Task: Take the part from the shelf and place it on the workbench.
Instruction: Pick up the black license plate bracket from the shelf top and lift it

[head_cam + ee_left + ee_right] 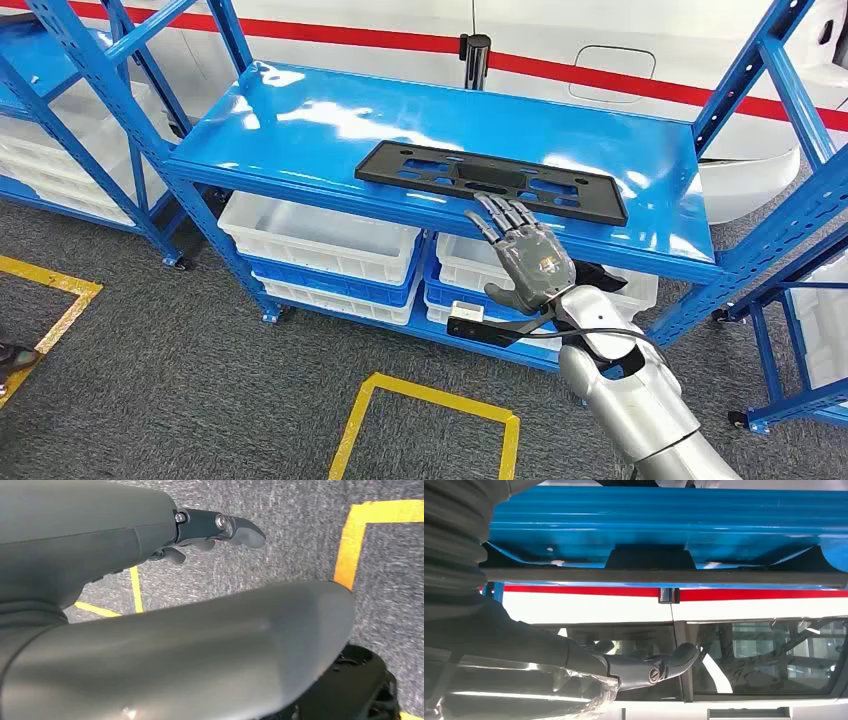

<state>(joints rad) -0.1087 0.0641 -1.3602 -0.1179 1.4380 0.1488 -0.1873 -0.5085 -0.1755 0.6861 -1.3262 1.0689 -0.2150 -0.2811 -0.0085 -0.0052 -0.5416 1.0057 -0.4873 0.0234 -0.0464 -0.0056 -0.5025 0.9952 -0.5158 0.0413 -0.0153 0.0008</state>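
A long flat black plastic part (490,181) with cut-outs lies along the front of the blue shelf board (300,120). My right hand (527,255) is raised just in front of the shelf edge, fingers stretched apart toward the part's near edge, holding nothing. In the right wrist view the part's edge (664,575) runs as a dark bar against the blue shelf (664,525), with my right hand's fingers (659,667) a short way off it. In the left wrist view my left hand (210,530) hangs over the grey floor with nothing in it.
Blue uprights (745,75) frame the shelf on both sides. White and blue bins (320,245) sit on the level below. Another blue rack (60,120) stands at the left. Yellow floor tape (430,410) marks the grey carpet before the shelf.
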